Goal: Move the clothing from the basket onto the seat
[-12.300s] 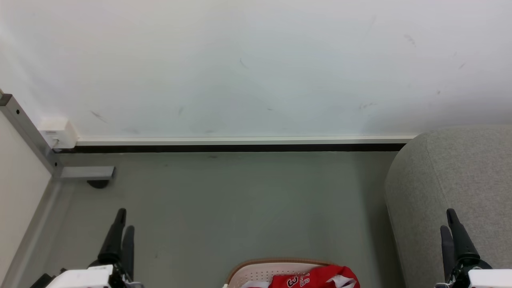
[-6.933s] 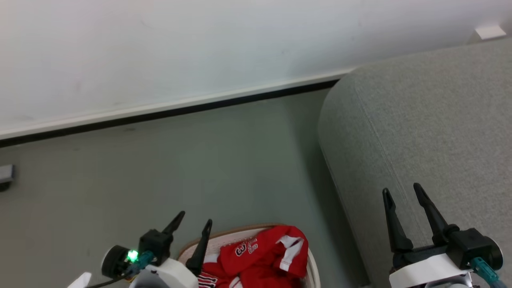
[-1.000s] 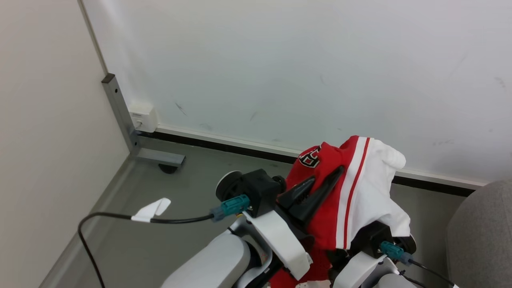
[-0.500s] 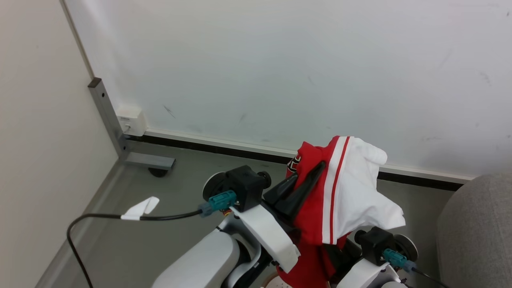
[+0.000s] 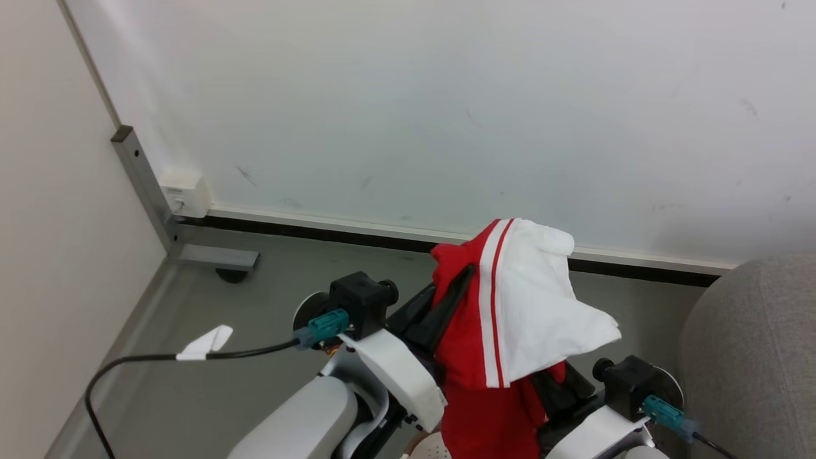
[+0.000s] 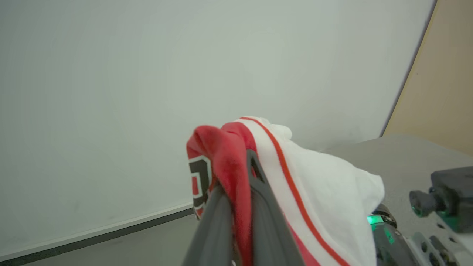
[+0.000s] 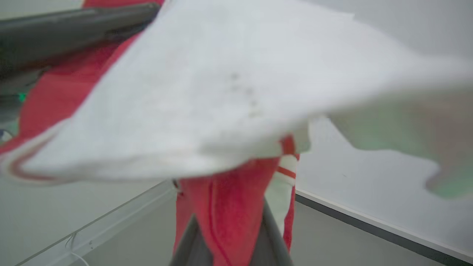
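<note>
**One garment up out of the basket, not yet on the seat**

The left gripper (image 6: 236, 177) is clamped on a fold of a red-and-white sports garment (image 5: 510, 306), holding it aloft in the middle of the head view, in front of the white wall. The white panel drapes over toward the right of that view and hangs just above the right arm's fingers. In the right wrist view, the right gripper (image 7: 229, 229) rises from the bottom edge with a hanging strip of the same red cloth pinched between its fingers, so both arms appear to hold the one piece.

A sliver of the perforated white basket (image 5: 428, 451) shows at the bottom edge of the head view, under the hanging cloth. What remains inside it cannot be told. The grey seat (image 5: 752, 357) fills the lower right corner of that view, apart from the garment, with nothing lying on the part in view.

By this reading the pick-up is done for this piece. The carry across to the right and the release onto the seat are left, along with any further garments.
</note>
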Robot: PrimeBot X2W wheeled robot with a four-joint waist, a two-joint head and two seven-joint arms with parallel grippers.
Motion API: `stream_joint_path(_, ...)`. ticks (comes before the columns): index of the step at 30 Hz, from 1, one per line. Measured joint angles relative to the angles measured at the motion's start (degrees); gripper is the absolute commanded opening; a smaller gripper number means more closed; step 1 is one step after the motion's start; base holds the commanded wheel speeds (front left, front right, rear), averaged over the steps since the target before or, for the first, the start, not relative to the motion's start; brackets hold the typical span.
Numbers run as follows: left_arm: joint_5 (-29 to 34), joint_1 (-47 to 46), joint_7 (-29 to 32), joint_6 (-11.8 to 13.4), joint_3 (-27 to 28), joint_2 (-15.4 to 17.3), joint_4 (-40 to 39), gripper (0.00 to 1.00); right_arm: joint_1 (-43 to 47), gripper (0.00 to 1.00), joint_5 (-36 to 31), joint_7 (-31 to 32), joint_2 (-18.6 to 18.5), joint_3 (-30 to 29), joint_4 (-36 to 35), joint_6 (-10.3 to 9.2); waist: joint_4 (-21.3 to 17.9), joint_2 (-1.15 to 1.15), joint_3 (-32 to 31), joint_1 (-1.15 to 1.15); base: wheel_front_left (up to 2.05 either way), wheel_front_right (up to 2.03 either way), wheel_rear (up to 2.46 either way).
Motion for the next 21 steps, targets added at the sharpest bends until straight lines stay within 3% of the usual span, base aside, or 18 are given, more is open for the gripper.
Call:
stream_joint_path(3, -0.1, 0.8, -0.4, 0.0, 0.1, 0.7, 0.6, 0.0, 1.2, 0.0, -0.2, 0.0, -0.4, -1.7, -2.3, 0.01, -1.0, 0.0, 0.2, 0.0, 0.0, 0.0, 0.0)
stream_joint_path(5, -0.1, 1.0, -0.4, -0.2, -0.1, 1.3, 0.9, 0.42, 1.8, 0.0, -0.6, 0.0, -0.8, -2.6, -3.7, 0.01, -1.8, 0.0, 0.4, 0.0, 0.0, 0.0, 0.0)
stream_joint_path(6, 0.0, 1.1, -0.4, -0.3, -0.3, 1.5, 0.9, 0.85, 2.1, 0.0, -0.7, 0.0, -1.1, -2.8, -4.4, 0.0, -2.3, 0.0, 0.5, 0.0, 0.0, 0.0, 0.0)
stream_joint_path(7, 0.0, 1.3, -0.5, -0.4, -0.5, 1.7, 0.9, 1.0, 2.3, 0.0, -0.8, 0.0, -1.2, -3.2, -4.8, 0.01, -2.8, 0.0, 0.6, 0.0, 0.0, 0.0, 0.0)
stream_joint_path(21, 1.2, 4.8, -4.7, -1.8, -3.7, 1.1, -0.2, 1.0, 4.0, 0.0, -0.7, 0.0, -2.6, -11.1, -9.8, 0.01, -13.3, 0.0, 1.9, 0.0, 0.0, 0.0, 0.0)
